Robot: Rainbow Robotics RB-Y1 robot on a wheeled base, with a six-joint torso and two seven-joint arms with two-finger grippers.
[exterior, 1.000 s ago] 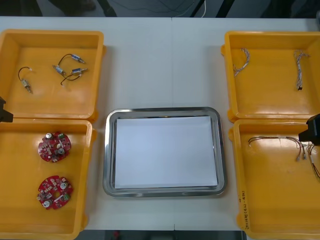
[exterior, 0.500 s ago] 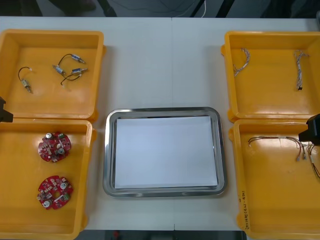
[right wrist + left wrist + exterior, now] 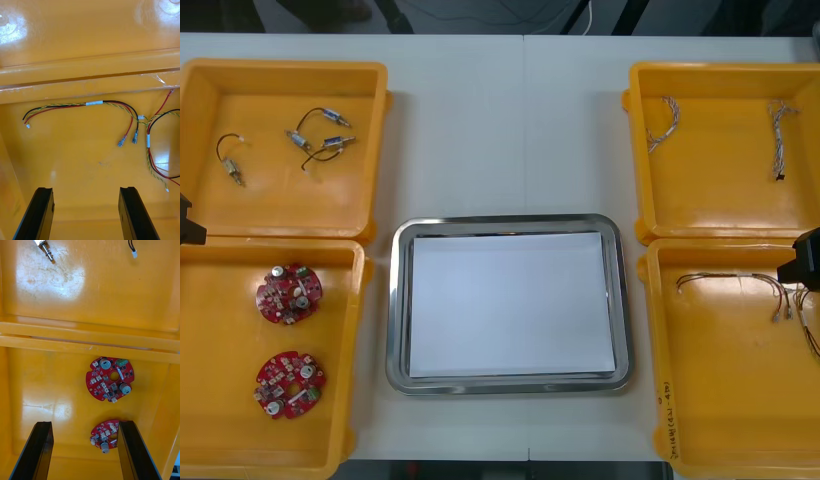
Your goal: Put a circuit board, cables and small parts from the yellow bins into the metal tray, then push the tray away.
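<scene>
The metal tray (image 3: 395,300), white inside, lies in the middle of the table between the yellow bins. Two round red circuit boards (image 3: 288,293) (image 3: 289,384) lie in the near left bin (image 3: 210,420). My left gripper (image 3: 84,453) hangs open above that bin, one board (image 3: 110,379) beyond its fingers and the other (image 3: 104,437) close to one fingertip. My right gripper (image 3: 87,213) is open over the near right bin (image 3: 720,400), with red and yellow cables (image 3: 93,104) lying on the floor beyond its fingers. Part of each arm shows at the front view's side edges (image 3: 188,225) (image 3: 802,260).
The far left bin (image 3: 270,200) holds small metal parts on black leads (image 3: 320,140). The far right bin (image 3: 710,200) holds twisted cables (image 3: 662,122) (image 3: 778,135). Bare table stretches beyond the tray toward the far edge.
</scene>
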